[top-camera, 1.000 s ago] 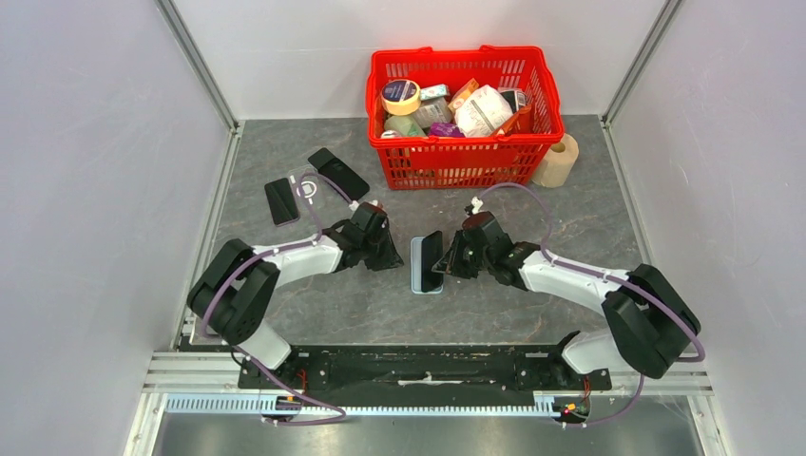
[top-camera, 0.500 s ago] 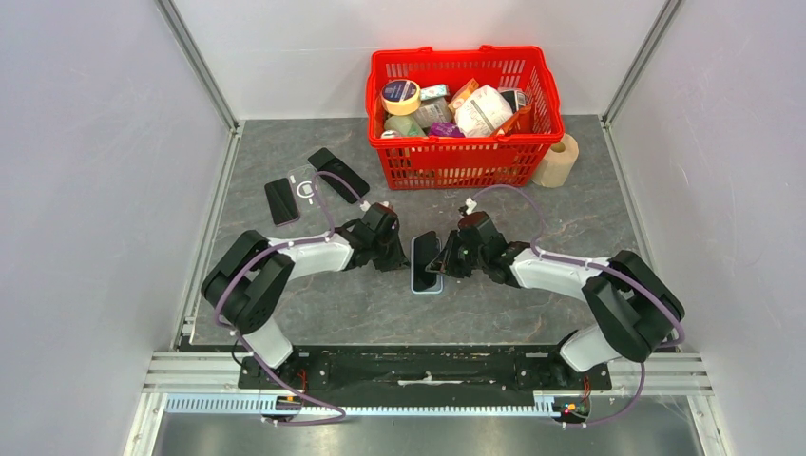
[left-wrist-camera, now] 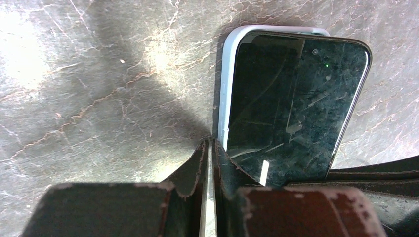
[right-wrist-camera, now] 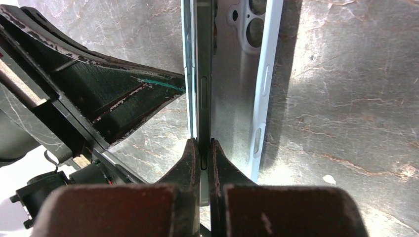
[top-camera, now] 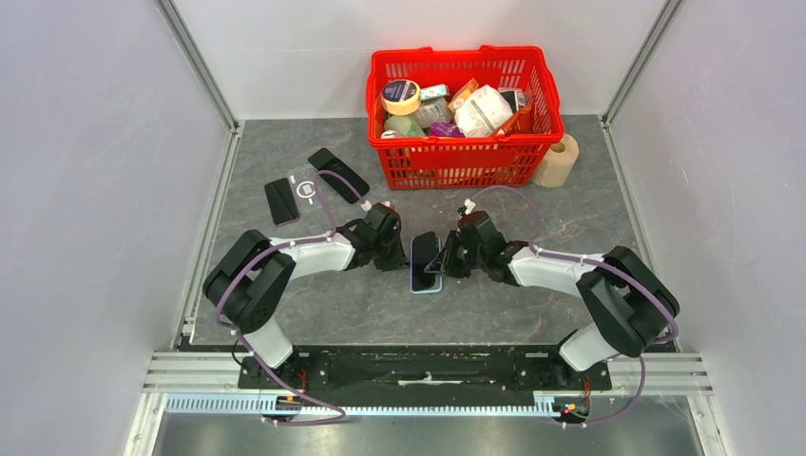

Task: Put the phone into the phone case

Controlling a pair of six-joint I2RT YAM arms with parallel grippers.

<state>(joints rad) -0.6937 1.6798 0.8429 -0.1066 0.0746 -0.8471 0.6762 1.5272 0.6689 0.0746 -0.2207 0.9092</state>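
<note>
The light-blue phone case [top-camera: 427, 284] lies open side up at the table's middle. The dark phone [top-camera: 423, 253] stands tilted in it, its left long edge down in the case. My right gripper [top-camera: 443, 262] is shut on the phone's raised right edge. In the right wrist view the phone [right-wrist-camera: 203, 59] shows edge-on, gripped by my right gripper [right-wrist-camera: 203, 144], above the case [right-wrist-camera: 238, 84]. My left gripper [top-camera: 399, 255] is shut, its tips at the case's left rim. In the left wrist view my left gripper [left-wrist-camera: 210, 146] meets the case rim [left-wrist-camera: 226, 89] beside the phone screen [left-wrist-camera: 296, 98].
A red basket [top-camera: 454, 163] full of groceries stands at the back. A paper roll [top-camera: 559, 160] stands to its right. Two dark phones [top-camera: 281, 200] [top-camera: 339, 174] and a clear case [top-camera: 306, 186] lie at the back left. White walls close in both sides.
My left gripper has moved right until its tips reach the case's left rim. My right gripper has moved a little left, and the phone leans lower over the case.
</note>
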